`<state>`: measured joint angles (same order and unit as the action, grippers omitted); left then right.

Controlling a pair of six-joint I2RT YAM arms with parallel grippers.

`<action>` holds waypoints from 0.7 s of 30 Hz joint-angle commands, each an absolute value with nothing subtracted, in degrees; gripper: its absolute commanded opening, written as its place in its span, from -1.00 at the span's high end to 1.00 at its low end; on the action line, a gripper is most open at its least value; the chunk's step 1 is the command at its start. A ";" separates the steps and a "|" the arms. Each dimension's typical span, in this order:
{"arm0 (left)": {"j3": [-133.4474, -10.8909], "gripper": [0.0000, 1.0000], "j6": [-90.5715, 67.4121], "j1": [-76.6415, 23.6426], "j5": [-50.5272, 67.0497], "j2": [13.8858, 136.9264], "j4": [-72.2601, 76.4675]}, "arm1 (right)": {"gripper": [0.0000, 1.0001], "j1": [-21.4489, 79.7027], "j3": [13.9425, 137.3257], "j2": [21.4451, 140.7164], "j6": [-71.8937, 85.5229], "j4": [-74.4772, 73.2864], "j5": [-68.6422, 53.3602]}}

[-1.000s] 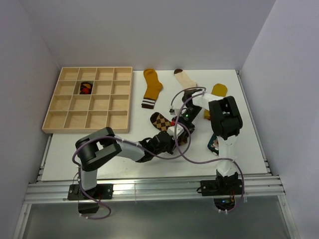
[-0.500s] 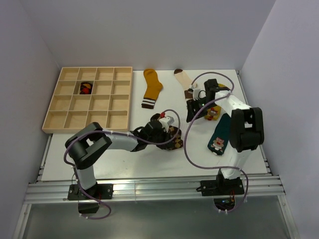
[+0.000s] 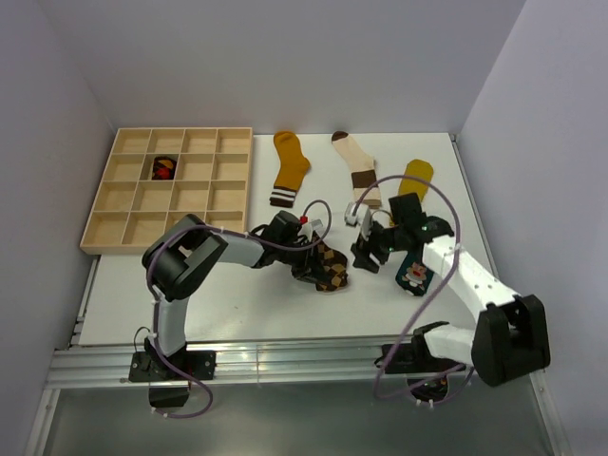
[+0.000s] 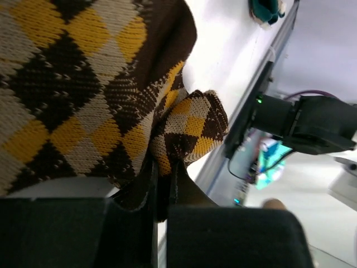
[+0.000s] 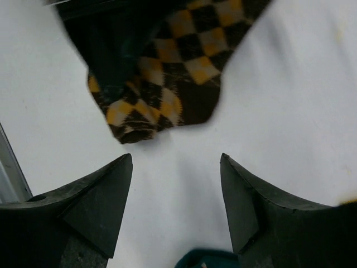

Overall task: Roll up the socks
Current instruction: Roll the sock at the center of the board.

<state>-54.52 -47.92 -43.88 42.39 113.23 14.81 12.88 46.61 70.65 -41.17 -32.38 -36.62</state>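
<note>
Argyle sock (image 3: 330,269) in brown, orange and cream diamonds: flat on table (image 3: 237,304) at front centre, one end doubled over and pinched in closed left claw (image 4: 162,176). Mustard sock (image 3: 290,169) with striped cuff: laid straight at back, cuff toward front. Cream sock (image 3: 356,166) with brown bands: just right of it, slanted. Yellow sock (image 3: 416,174): further right, partly hidden. Teal sock (image 3: 415,273) with red-and-white figure: front right, unrolled.

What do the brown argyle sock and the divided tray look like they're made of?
The argyle sock looks like knitted yarn, perhaps a cotton blend, matte and soft: single stitch loops show in the left wrist view, and it folds limply. The tray looks like pale wood, possibly thin plywood, with no visible varnish: even light tan colour, thin straight dividers, no shine.
</note>
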 commanded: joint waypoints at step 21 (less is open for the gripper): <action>-64.42 0.99 -48.96 -41.66 45.00 122.34 -7.82 | -0.50 39.98 25.49 61.79 -59.06 -7.04 -18.29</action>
<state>-64.62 -50.87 -41.76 49.74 119.31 -1.37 38.37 26.89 63.00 -56.93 -14.04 -22.11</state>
